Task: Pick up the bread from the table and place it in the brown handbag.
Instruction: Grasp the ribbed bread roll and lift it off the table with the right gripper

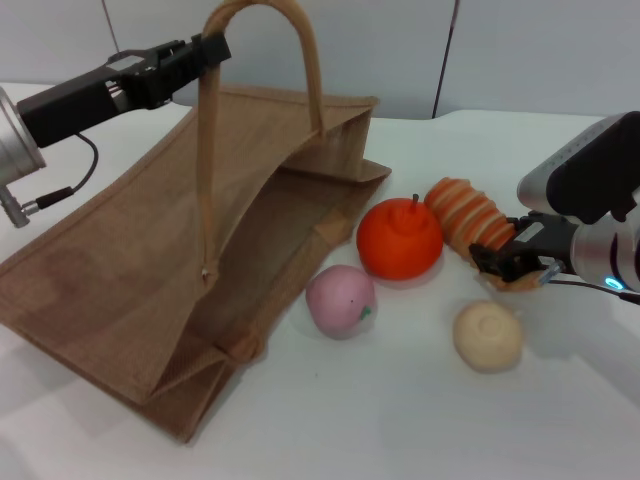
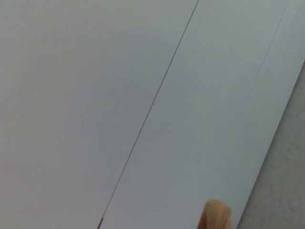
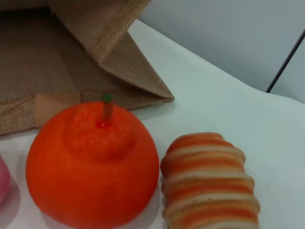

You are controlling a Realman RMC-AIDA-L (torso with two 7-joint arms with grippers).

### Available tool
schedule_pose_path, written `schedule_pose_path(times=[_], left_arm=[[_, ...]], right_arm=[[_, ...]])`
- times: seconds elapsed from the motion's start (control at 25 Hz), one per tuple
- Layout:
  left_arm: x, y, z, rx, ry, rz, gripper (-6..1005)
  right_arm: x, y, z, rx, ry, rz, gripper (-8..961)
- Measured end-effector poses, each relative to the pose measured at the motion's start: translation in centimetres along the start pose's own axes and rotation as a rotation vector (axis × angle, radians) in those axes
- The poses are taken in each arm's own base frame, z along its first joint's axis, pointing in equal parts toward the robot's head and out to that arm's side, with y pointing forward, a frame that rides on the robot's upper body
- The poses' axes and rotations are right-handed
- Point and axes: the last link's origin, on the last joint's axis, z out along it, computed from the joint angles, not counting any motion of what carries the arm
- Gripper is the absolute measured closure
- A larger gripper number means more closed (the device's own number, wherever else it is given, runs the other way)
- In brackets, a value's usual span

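The right hand (image 1: 512, 262) is sitting low over the tabletop (image 1: 400, 420) at the near end of the bread (image 1: 470, 225), its dark fingers spread apart to either side of that end and seemingly touching the crust without yet pinching it. I judge the grasp is being set up: the hand is reaching in along the loaf's length, so it will be gripping across the narrow width, where the ridges give purchase.

The left hand (image 1: 205, 50) is raised up on the other side, clamped on one handle (image 1: 255, 20) of the bag (image 1: 150, 260). That hold looks purposeful, since lifting the handle is pulling the upper wall up and keeping the mouth gaping toward the food, so the loaf can be slid in sideways. The bag itself is lying on its side on the tabletop.

The bread is lying flat, its far end pointing toward the bag's corner, a short way from the opening. The orange (image 1: 400, 238) is sitting just beside it, between loaf and bag mouth; in the right wrist view the two look close to touching. A pink fruit (image 1: 341, 300) and a pale bun (image 1: 487, 335) are resting nearer the robot, the bun just beside the right hand. The carry will probably need to be going up and over the orange.
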Motion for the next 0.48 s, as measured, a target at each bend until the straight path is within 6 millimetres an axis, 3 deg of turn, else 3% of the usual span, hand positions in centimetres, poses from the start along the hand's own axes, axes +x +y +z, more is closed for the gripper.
schedule_pose_path(times=[0.48], left_arm=[[0.06, 0.32, -0.12, -0.021, 0.001, -0.004, 839]], right_arm=[[-0.45, 0.05, -0.54, -0.006, -0.009, -0.011, 438]])
